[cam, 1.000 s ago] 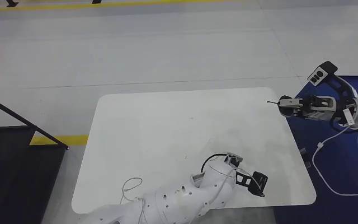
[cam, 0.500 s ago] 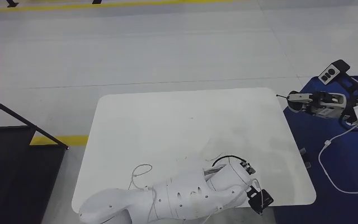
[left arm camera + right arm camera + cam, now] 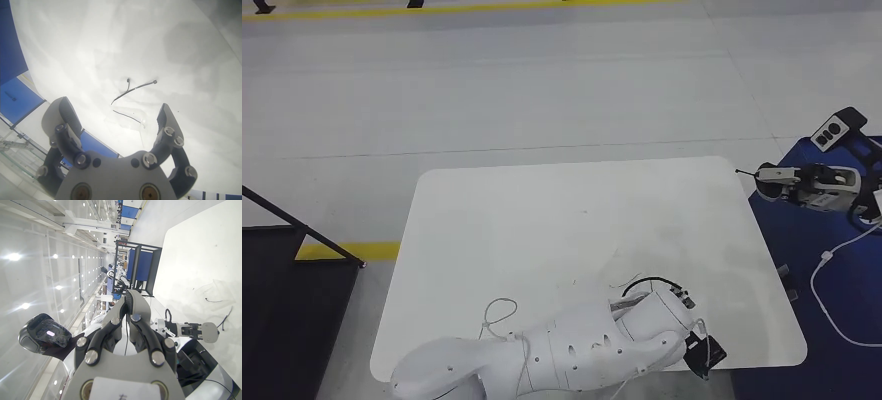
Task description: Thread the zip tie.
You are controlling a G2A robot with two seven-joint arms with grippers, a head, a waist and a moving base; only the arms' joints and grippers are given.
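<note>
Right gripper (image 3: 128,294) clamps zip tie (image 3: 126,344); left gripper (image 3: 113,103) spread above table (image 3: 170,47)

Bright ceiling lamps (image 3: 14,256) flare; soft shadows mottle the white table (image 3: 132,37).

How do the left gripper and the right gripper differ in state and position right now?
The left gripper is open and empty; the right gripper is shut on a zip tie. The left gripper hangs over the table by its edge nearest the robot, facing loose zip ties; the right gripper is past the table's right edge, above the blue mat. Both are the same grey two-finger design.
</note>
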